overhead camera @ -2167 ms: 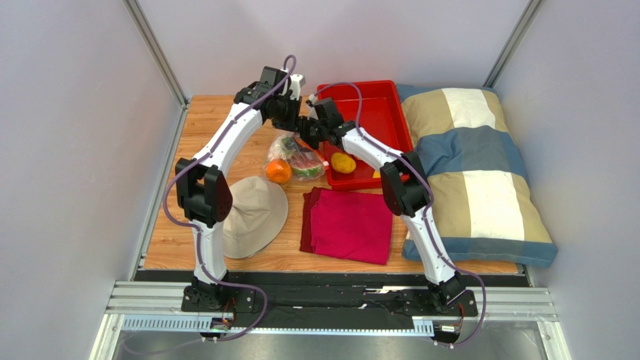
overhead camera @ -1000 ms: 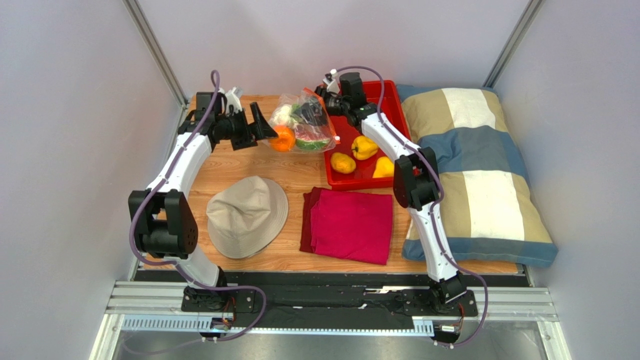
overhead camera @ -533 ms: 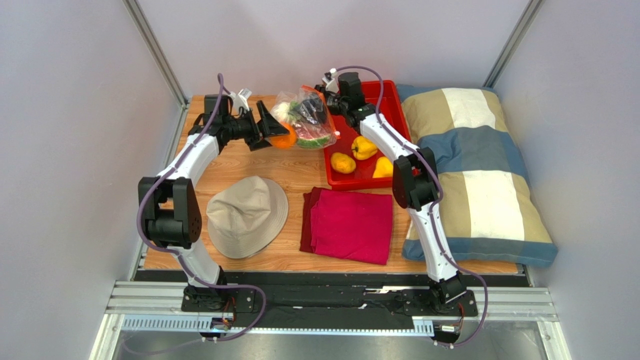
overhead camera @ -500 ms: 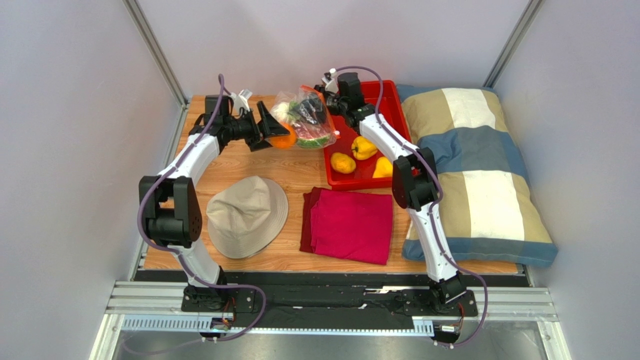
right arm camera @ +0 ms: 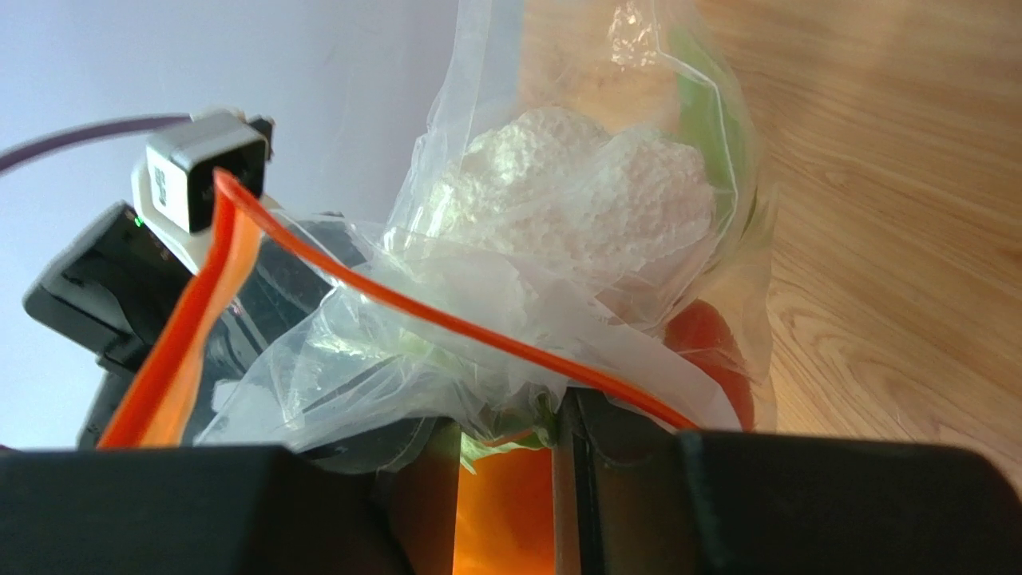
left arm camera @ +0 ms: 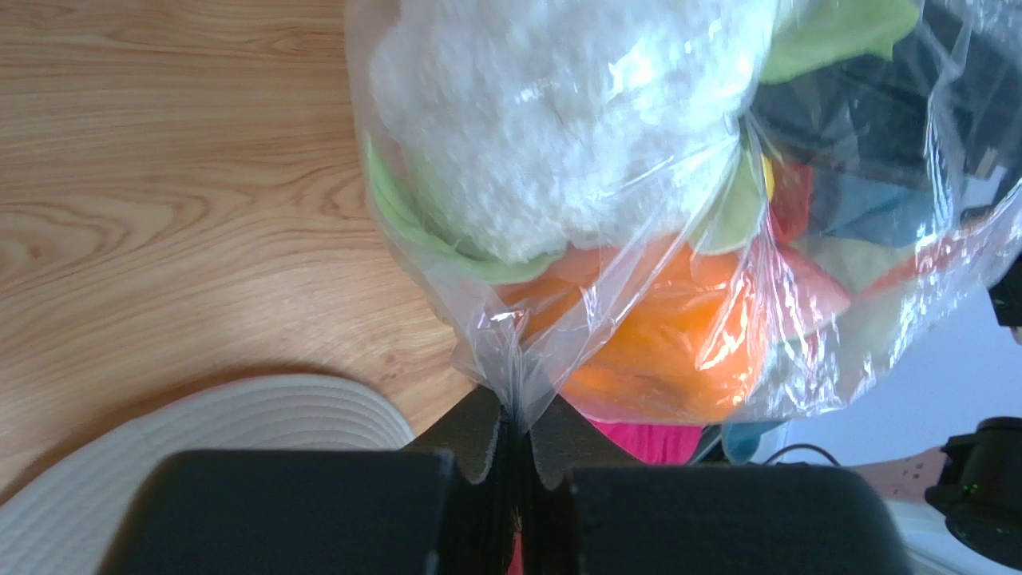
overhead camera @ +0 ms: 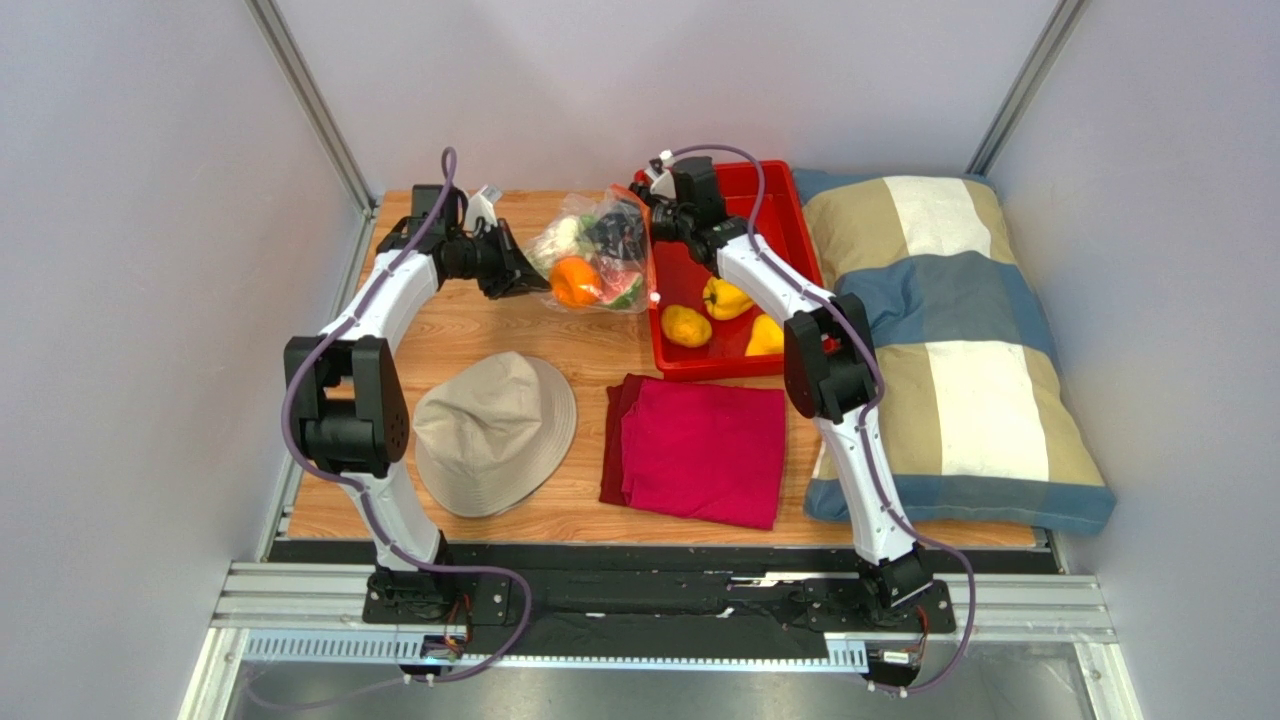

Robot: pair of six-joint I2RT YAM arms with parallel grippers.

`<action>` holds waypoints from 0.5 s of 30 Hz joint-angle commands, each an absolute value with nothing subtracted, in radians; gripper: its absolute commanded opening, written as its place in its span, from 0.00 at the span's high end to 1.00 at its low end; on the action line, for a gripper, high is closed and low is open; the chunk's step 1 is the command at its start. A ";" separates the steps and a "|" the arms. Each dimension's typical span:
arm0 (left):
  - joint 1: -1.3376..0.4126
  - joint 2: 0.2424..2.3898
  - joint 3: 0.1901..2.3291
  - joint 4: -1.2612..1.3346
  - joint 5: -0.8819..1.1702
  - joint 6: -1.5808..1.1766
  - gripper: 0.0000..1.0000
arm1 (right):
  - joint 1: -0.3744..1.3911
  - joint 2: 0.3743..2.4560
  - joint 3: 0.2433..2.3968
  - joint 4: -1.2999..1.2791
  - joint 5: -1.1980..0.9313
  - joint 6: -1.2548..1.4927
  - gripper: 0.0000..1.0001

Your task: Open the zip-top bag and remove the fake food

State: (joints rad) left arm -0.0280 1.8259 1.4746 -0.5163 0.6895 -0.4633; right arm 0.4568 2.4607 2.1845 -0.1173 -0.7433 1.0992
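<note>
TOP VIEW
- Bag: we find it at the far part of the table, just left of the tray, stretched between the two grippers.
- Left gripper: at the bag's left side, jaws together on the plastic.
- Right gripper: at the bag's far right corner, by the tray's left rim. We cannot read its jaws from here.
- In the bag: orange at the near left, cauliflower beyond it.
- In the tray: pepper and two yellow fruits.
- Hat: near left.
- Cloth: red, folded, right of the hat.
- Pillow: right of the tray.

LEFT WRIST VIEW
- Left gripper: jaws pressed together, with a gathered fold of the bag pinched between them.
- Contents: we see the cauliflower above the orange, both inside the plastic.
- Hat: its brim lies at the lower left, on the table.

RIGHT WRIST VIEW
- Right gripper: jaws clamped on bunched plastic of the bag, just under the zip strip.
- Zip strip: orange-red, its two sides parted.
- Cauliflower: behind the plastic.
</note>
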 commanded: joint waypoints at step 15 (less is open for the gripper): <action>0.080 1.971 1.634 -0.658 0.406 -0.333 1.00 | 0.431 2.361 2.198 -0.305 -0.851 0.884 1.00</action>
